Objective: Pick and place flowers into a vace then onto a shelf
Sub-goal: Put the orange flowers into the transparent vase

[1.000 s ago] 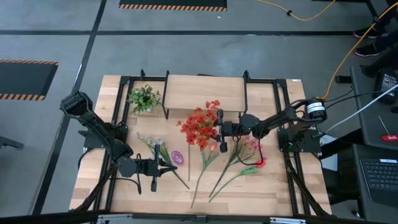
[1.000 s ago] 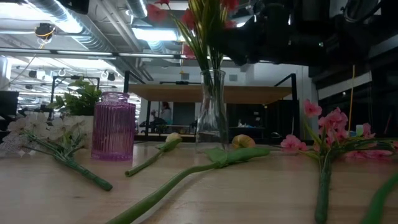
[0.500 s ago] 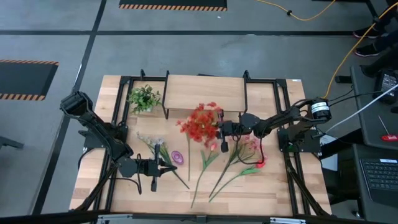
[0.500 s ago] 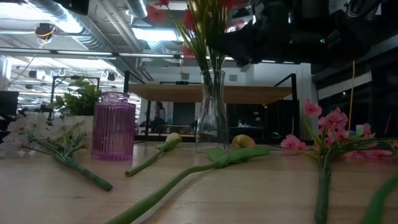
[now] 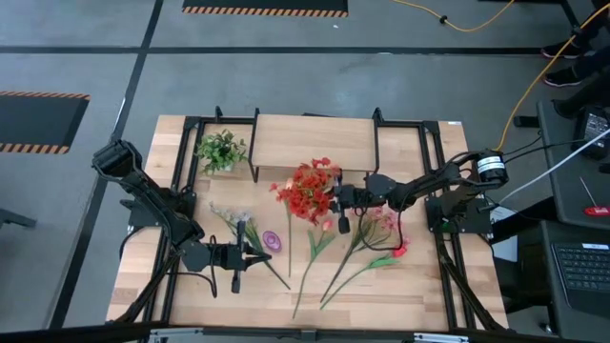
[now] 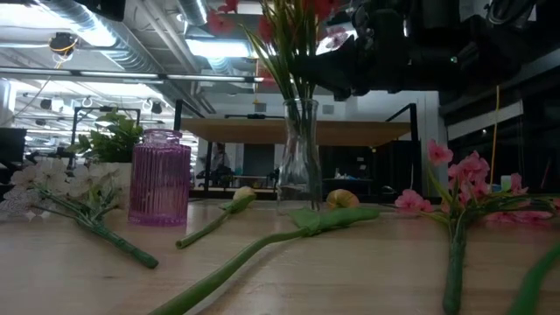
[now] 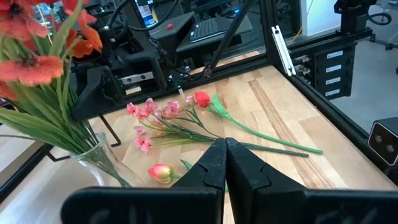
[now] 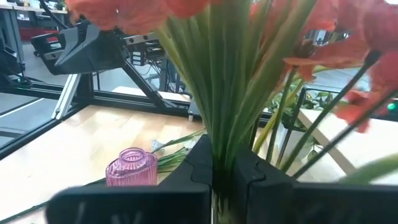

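At the table's left side, the left gripper (image 5: 250, 255) is held well above the wood with its fingers (image 7: 219, 163) pressed together on nothing. Just beside it lies a white-bloomed spray (image 5: 232, 219), its stem (image 6: 112, 239) running along the table surface. A small leafy green plant (image 5: 220, 150) stands near the far left corner, beside the shelf (image 5: 310, 141), a light-wood board on thin black legs along the table's far edge; nothing rests on its top. A ribbed pink glass jar (image 6: 159, 178) stands upright near the table's middle, well apart from the shelf. Further right, a clear glass vase (image 6: 298, 156) stands upright in front of the shelf, holding a bushy spray of red flowers (image 5: 307, 191) with long green stems bunched tightly at the vase's neck and blooms fanning out above. The right gripper (image 5: 339, 199) is at this vase, its fingers (image 8: 252, 168) closed round the green stems above the vase neck. On the table in front of the vase lie loose flowers: a peach-pink tulip (image 7: 161, 172) with a long green stem, a yellow bloom (image 6: 342, 199) seen low behind a leaf, a pink-blossomed spray (image 7: 159, 115) and a red tulip (image 7: 201, 98) whose green stem (image 7: 267, 140) runs across the wood. These loose stems lie flat, side by side, between the vase and the table's near right edge.
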Controlling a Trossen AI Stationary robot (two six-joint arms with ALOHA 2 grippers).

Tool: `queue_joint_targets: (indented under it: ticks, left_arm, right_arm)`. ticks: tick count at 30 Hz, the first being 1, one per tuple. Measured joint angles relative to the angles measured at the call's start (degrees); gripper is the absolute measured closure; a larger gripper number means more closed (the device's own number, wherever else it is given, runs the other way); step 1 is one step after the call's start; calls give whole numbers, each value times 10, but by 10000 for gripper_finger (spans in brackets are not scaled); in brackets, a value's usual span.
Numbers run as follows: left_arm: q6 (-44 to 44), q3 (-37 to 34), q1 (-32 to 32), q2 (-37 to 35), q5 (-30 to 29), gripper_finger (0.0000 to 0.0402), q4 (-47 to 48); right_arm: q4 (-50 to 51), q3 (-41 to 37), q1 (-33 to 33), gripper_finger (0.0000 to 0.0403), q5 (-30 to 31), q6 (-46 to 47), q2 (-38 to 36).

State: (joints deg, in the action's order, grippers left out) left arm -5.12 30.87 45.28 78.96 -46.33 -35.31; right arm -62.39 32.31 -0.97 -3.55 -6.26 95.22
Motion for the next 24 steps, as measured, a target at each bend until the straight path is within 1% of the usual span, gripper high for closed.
queue_joint_targets:
  ticks: [4,7,13,19,24]
  left_arm:
    - [0,0,0,0,0,400,0]
    - [0,0,0,0,0,400,0]
    - [0,0,0,0,1,400,0]
    - [12,0,0,0,2,400,0]
    - [13,0,0,0,2,400,0]
  right_arm:
    - [3,0,0,383,-1,0,-1]
    - [1,0,0,367,-2,0,-1]
    - [35,-1,0,301,-10,0,-7]
    - [119,-1,0,233,-10,-2,-63]
    - [205,-1,0,200,-10,-1,-116]
